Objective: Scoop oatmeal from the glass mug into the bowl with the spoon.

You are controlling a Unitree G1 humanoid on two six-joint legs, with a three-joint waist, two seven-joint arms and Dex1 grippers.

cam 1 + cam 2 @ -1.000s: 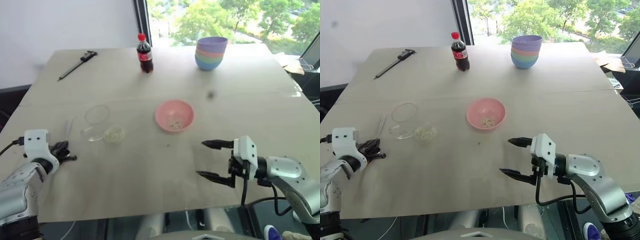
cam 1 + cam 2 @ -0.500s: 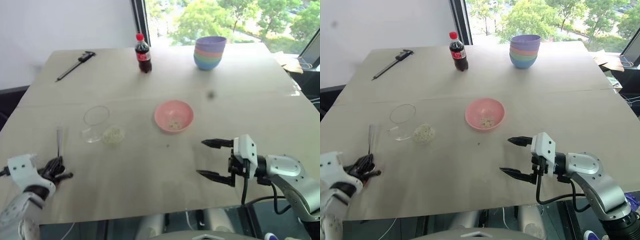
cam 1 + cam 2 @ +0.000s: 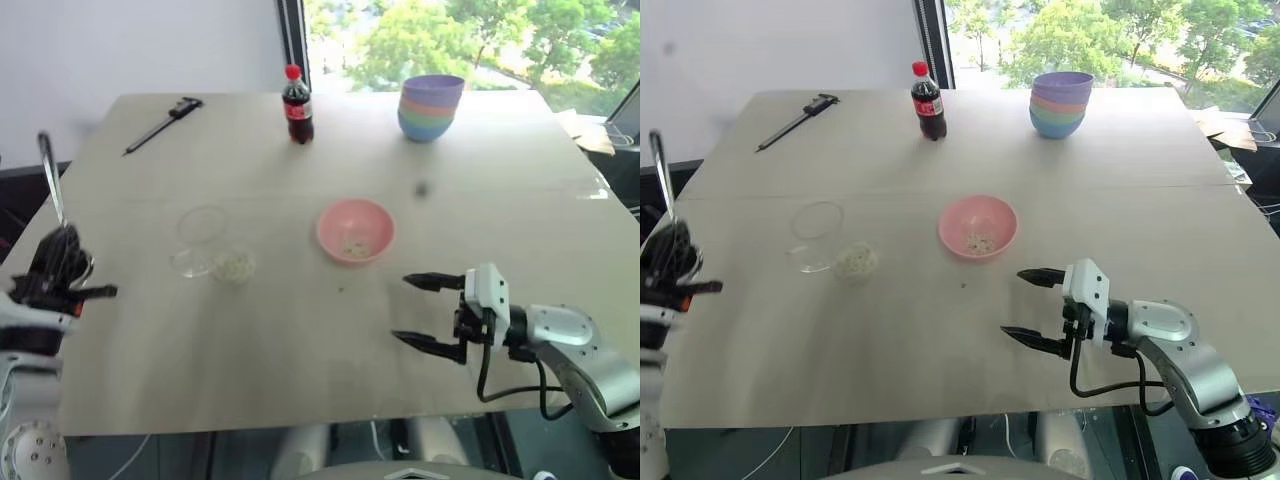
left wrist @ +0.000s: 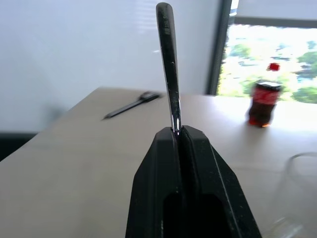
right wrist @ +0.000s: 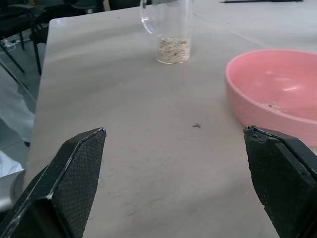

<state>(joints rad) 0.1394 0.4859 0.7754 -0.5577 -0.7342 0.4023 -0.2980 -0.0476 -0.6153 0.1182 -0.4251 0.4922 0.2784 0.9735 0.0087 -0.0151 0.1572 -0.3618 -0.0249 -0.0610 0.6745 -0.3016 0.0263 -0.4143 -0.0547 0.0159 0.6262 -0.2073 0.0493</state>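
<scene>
The left gripper (image 4: 179, 133) is clamped on the spoon (image 4: 168, 64), which stands up slim and shiny out of the closed tips; the metal looks stiff, light and slick, so I judge a pinch low on the handle liable to let it swivel once the head digs in; the right gripper (image 3: 432, 312) hangs with its jaws wide apart and empty, just above the table (image 3: 300, 340) near the pink bowl (image 3: 354, 229); the glass mug (image 3: 203, 240), fragile and easily tipped, stands well left of the bowl with the oatmeal (image 3: 235, 265) low inside it; a few flakes already lie in the bowl.
</scene>
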